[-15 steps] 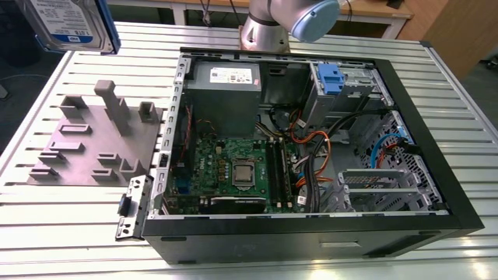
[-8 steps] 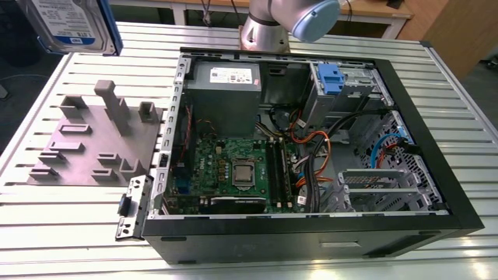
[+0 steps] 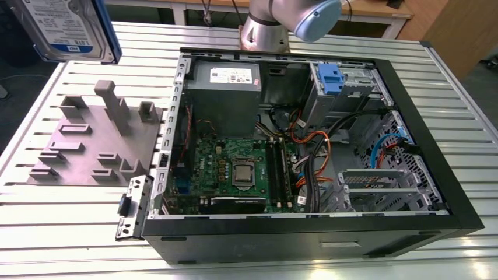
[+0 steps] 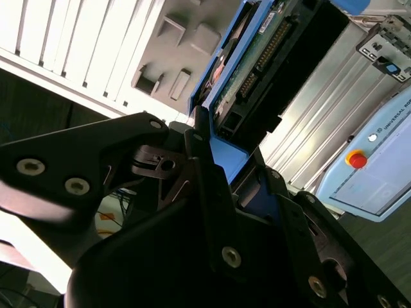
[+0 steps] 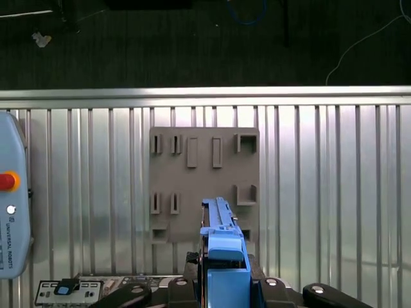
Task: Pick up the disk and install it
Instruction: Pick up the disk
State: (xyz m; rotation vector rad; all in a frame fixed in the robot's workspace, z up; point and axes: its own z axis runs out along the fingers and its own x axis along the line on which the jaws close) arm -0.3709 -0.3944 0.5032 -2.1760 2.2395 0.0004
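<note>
The gripper [image 5: 223, 283] is clenched on the disk [image 3: 69, 29] and holds it on its edge, high above the grey slotted plate [image 3: 81, 149].

Disk [image 3: 66, 29] over fixture plate [image 3: 78, 147] beside case [image 3: 311, 232]

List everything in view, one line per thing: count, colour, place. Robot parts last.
disk: one, silver with blue bracket, held in the air at the exterior view's left
fixture plate: one, grey, on the table beside the case
computer case: one, black, open, on the table
power supply: one, grey, inside the case
motherboard: one, green, inside the case
latch: one, blue, in the case's drive bay
cables: several, orange, black, blue, inside the case
teach pendant: one, pale grey, red button, on the table
table: one, silver, slatted
arm: one, grey, behind the case
gripper: one, black, shut on the disk
</note>
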